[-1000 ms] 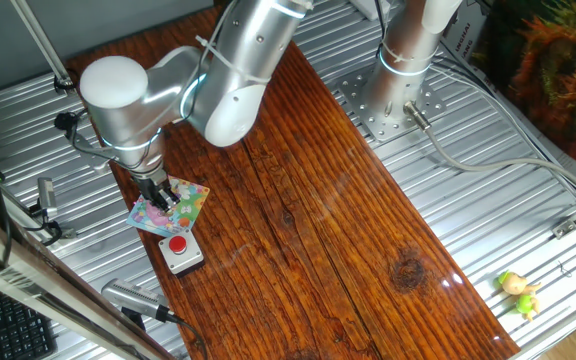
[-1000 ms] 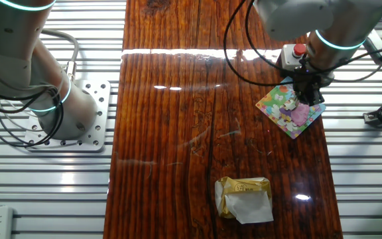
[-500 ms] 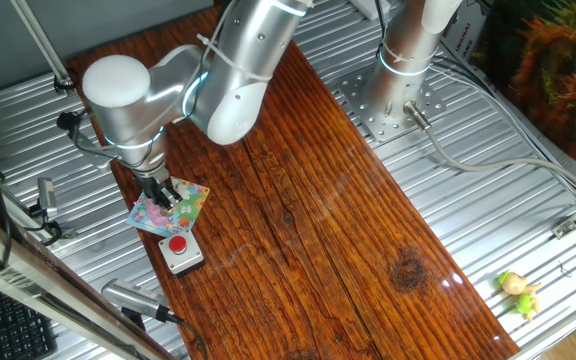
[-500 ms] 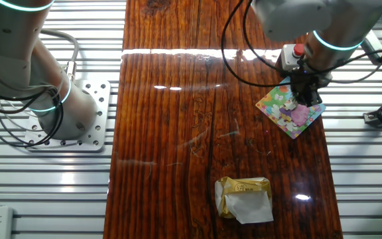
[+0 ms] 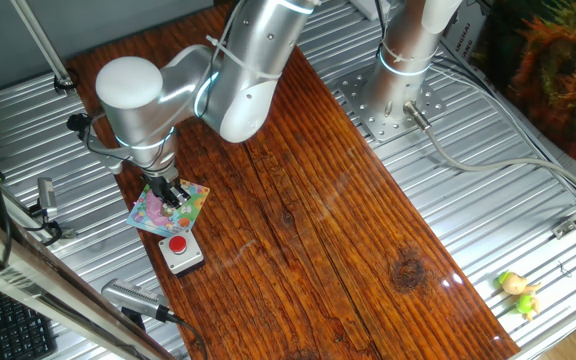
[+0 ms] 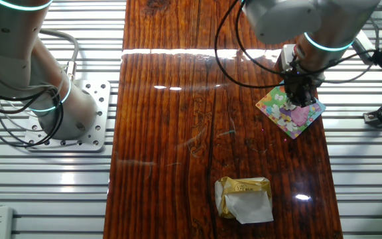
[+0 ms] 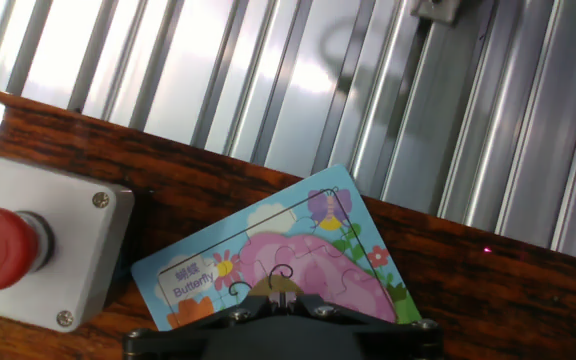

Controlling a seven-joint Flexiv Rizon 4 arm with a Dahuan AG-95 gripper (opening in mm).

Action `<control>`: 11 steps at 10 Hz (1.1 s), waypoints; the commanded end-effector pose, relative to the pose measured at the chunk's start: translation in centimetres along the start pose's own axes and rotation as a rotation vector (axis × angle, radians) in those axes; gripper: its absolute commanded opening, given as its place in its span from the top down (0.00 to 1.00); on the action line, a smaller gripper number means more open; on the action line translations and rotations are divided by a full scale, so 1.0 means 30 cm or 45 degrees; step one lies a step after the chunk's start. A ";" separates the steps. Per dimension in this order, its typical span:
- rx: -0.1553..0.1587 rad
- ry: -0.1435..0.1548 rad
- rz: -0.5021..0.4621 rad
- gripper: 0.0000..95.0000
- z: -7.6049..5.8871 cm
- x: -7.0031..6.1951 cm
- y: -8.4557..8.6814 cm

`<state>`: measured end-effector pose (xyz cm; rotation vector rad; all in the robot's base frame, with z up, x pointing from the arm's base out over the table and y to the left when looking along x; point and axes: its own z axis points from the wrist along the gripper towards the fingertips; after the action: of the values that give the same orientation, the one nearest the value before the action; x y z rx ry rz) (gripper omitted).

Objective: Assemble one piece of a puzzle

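At the left of the frame the gripper (image 5: 175, 193) hovers over the small pastel cartoon puzzle board (image 5: 158, 211); its fingers are closed; whether the piece is seated stays unclear.

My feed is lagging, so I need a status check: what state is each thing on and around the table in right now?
puzzle: flat on the wooden table, near its edge, beside the button box.
gripper: low over the puzzle; shut.
grey box with red button: upright, not pressed by anything.
crumpled gold wrapper: lying apart, untouched.
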<state>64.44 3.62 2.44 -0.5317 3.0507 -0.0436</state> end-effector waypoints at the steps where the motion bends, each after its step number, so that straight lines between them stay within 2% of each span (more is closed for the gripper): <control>1: -0.005 0.008 -0.010 1.00 -0.008 -0.005 0.002; 8: 0.013 0.028 -0.104 1.00 -0.009 -0.004 0.000; 11: 0.005 0.027 -0.128 1.00 -0.004 0.003 -0.027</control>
<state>64.67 2.67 2.51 -0.6905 3.0395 -0.0575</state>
